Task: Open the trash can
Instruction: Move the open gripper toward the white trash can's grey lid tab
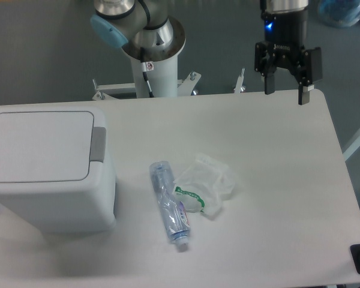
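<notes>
The black pincer [285,97] hangs above the far right edge of the white worktop [276,180], its two fingers spread wide, holding nothing. Nearer lie a crumpled clear plastic bag [207,183] and a crushed clear bottle [170,207], touching. Well apart, at far left, stands the boxy white trash can [48,174], smooth-walled, flat lid shut, grey tab facing right.

A single fixed camera looks steeply down on the table [276,180] from above its near edge, facing the arm's base [153,42] at the far side. It stands at middling range: the table fills most of the view, its left and near edges cropped, grey floor beyond.
</notes>
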Robot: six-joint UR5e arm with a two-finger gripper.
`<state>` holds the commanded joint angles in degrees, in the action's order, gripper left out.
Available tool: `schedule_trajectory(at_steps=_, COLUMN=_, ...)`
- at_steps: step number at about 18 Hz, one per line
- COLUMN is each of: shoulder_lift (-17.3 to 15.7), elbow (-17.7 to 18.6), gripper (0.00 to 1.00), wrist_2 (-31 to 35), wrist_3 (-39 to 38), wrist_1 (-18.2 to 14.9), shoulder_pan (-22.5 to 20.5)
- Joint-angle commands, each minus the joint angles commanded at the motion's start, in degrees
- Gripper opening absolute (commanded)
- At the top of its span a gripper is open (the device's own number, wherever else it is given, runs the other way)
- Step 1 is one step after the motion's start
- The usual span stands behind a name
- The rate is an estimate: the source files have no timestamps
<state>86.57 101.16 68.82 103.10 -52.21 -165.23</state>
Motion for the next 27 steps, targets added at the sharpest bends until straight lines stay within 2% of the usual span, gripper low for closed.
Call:
schedule_trajectory(at_steps=5, shoulder_lift=-0.70, elbow=0.53, gripper=1.00, wrist_2=-0.26, wrist_3=-1.22, wrist_1=-0.17, shoulder_pan=0.17)
schedule_trajectory(at_steps=8, shoulder_lift=-1.06, elbow=0.01, gripper=1.00, wrist_2=-1.49, wrist_3=-11.04, wrist_1=-0.35, shoulder_pan=0.44)
schedule_trajectory(at_steps=10, shoulder_lift=-1.23, elbow=-0.17, gripper=1.00, wrist_2=-1.58, wrist_3=-14.75, wrist_1=-0.35, shoulder_pan=1.22)
schedule_trajectory(at_steps=16, shoulder_lift=-1.94, elbow=-0.43, gripper=1.00, wrist_2=-1.49, wrist_3=-20.47, wrist_1=-0.53, shoulder_pan=6.93)
schedule_trajectory(at_steps=23, shoulder_lift=-2.55, elbow=-1.05, gripper=1.00, wrist_2=-1.67, wrist_3=-34.52, wrist_1=-0.18, shoulder_pan=14.23)
schedule_trajectory(at_steps=27, shoulder_lift=-1.67, elbow=-2.81, gripper=1.00, wrist_2=-2.11, wrist_3=-39.89, wrist_1=-0.18, shoulder_pan=19.15)
